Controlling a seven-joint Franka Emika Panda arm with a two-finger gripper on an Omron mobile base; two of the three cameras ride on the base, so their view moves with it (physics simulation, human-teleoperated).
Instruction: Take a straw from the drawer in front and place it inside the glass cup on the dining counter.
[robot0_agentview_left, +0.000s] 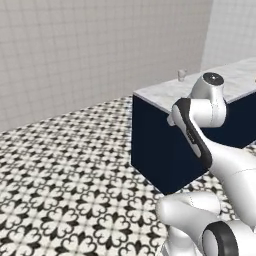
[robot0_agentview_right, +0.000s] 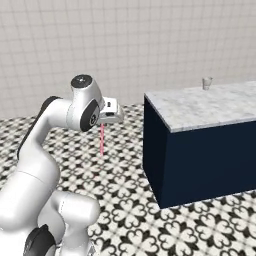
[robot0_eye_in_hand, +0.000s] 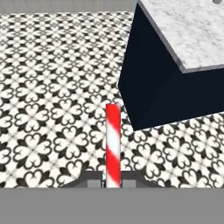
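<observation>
The straw (robot0_eye_in_hand: 113, 144), red and white, is pinched between the two tips of the claw (robot0_eye_in_hand: 113, 183) and juts straight out along the hand, and from the right base view it hangs down below the claw (robot0_agentview_right: 103, 122) toward the patterned floor (robot0_agentview_right: 120, 175). I'd say that end grip is chosen so the free length can be lowered into something from above. The hand is out over open floor, well short of the dining counter (robot0_agentview_right: 210, 107), whose near navy corner shows ahead of the straw in the hand view. Far back on the marble top stands the glass cup (robot0_agentview_right: 206, 83), small and clear, near the wall side; from the left base view it sits just beyond the arm's upper joint, cup (robot0_agentview_left: 182, 75) upright, mouth up. Whether anything is in it I can't tell at this range, it looks empty. My guess: the carry is under way, and the straw must be brought over that rim and aligned upright before release.
</observation>
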